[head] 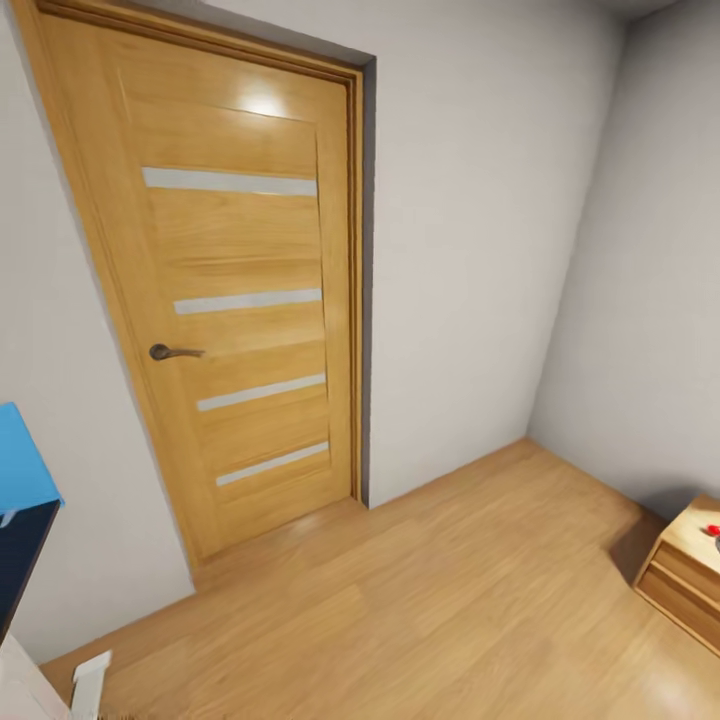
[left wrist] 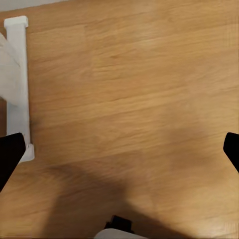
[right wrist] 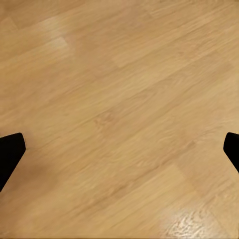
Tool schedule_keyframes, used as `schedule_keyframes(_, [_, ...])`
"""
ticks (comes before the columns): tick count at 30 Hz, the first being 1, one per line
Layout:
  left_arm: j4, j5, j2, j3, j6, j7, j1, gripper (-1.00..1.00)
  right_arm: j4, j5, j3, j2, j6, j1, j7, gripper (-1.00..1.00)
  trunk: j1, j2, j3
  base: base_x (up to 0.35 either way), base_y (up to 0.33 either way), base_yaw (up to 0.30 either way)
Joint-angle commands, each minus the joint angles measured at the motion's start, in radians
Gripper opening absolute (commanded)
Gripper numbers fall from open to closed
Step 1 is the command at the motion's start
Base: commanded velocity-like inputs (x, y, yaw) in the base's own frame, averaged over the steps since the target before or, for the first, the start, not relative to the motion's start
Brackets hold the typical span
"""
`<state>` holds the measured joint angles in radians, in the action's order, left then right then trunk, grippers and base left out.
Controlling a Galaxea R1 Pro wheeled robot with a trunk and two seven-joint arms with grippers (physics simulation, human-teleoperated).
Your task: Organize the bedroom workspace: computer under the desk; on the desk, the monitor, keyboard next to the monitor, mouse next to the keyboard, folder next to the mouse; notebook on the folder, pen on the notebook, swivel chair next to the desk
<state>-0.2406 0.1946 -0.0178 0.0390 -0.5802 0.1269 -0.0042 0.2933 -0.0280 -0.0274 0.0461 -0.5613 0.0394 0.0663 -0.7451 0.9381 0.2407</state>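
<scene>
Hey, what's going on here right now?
Nothing is being handled. The head view faces a closed light-wood door with a dark handle, across bare wood plank flooring. A blue panel edge sits at the left, a light-wood drawer chest at the right. Both tools hang open and empty over the floor.

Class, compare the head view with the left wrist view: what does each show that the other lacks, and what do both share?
Head view alone: a closed wooden door with a dark handle, a light-wood drawer chest, and the desk's blue panel.

Left wrist view alone: the left gripper, its dark fingers spread wide.

Both: the wood floor, a pale wall and a white desk leg.
</scene>
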Motion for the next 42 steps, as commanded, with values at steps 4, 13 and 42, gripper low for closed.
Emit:
schedule_keyframes(4, [0.0,-0.001,-0.001,0.004,-0.001,0.001,0.0,1.0,0.0,-0.003,-0.003,0.0,-0.003,0.0,0.005,1.0,0.0,0.001,0.002,0.086,-0.002,0.279])
schedule_keyframes(13, [0.0,-0.001,-0.001,0.002,0.004,0.0,0.0,1.0,0.0,-0.003,-0.003,0.001,-0.003,0.0,0.006,1.0,0.0,0.001,0.006,0.272,-0.041,0.279])
schedule_keyframes(42, [0.017,-0.011,-0.002,-0.002,0.115,-0.001,0.0,1.0,0.0,-0.001,-0.003,0.001,-0.002,0.0,0.007,1.0,0.0,0.001,0.021,0.198,-0.259,0.279])
